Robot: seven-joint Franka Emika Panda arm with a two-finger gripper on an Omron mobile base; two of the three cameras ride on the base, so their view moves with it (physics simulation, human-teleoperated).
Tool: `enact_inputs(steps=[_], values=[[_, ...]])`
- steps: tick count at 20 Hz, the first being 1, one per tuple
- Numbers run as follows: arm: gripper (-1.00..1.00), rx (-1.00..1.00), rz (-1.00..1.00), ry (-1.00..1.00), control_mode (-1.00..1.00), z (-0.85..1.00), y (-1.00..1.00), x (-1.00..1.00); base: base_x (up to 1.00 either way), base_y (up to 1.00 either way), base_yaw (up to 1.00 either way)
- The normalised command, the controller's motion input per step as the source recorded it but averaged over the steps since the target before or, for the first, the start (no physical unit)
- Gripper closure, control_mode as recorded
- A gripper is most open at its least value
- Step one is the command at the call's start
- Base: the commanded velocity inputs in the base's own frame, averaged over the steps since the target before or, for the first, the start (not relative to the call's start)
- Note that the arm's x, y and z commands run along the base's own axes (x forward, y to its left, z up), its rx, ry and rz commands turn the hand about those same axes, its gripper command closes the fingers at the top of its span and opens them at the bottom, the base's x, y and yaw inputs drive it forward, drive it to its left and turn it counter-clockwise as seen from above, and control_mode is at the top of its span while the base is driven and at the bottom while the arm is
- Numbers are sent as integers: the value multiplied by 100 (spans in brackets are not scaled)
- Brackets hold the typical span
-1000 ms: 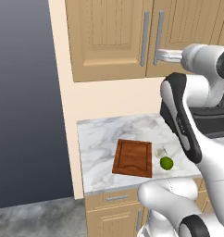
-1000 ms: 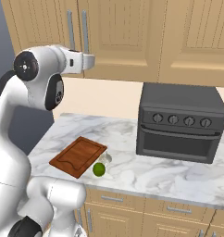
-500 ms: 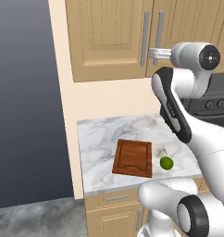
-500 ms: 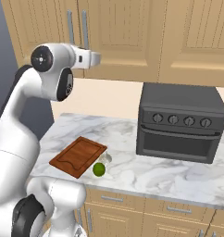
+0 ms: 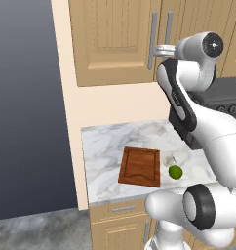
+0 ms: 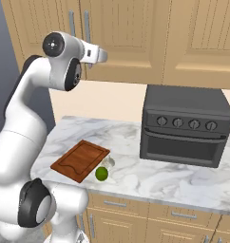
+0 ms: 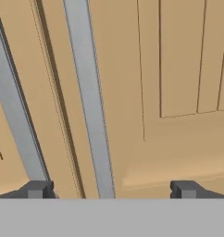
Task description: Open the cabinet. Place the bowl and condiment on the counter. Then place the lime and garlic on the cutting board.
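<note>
Right now my hand (image 7: 110, 190) is raised to the cabinet (image 5: 112, 41), fingers spread wide and holding nothing. I keep them apart so one of the two grey bar handles can pass between them. In the hand view the right-door handle (image 7: 88, 92) runs from twelve o'clock down toward six, between my two fingertips (image 7: 37, 189), and the left-door handle (image 7: 14, 111) slants along the nine o'clock side, close to my left fingertip. Whether I touch either bar I cannot tell; both doors are closed, so the first step of the task is not done.

From the left base view my hand (image 5: 161, 49) sits at about one o'clock in the picture, level with the lower part of the handles. I approach low on the bar, I judge, because the arm reaches it there without stretching.

Down on the counter (image 5: 103, 141), the cutting board (image 5: 140, 166) lies flat near the front edge, at about five o'clock in that view. The lime (image 5: 175, 172) rests on the marble just beside the board's right edge, not on it, and the pale garlic (image 5: 168, 160) sits just behind the lime. A dark toaster oven (image 6: 186, 126) stands on the counter at three o'clock in the right base view. The bowl and condiment are, I suppose, behind the closed doors.
</note>
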Motion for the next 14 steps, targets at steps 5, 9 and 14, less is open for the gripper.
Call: enact_inputs(steps=[5,9,14], values=[[-100,0,2,-7,-100,-36,-5,3,0,0,0],[-100,0,0,-1,-100,-16,-5,43,0,0,0],[-100,1,0,0,-100,-1,-1,64,0,0,0]])
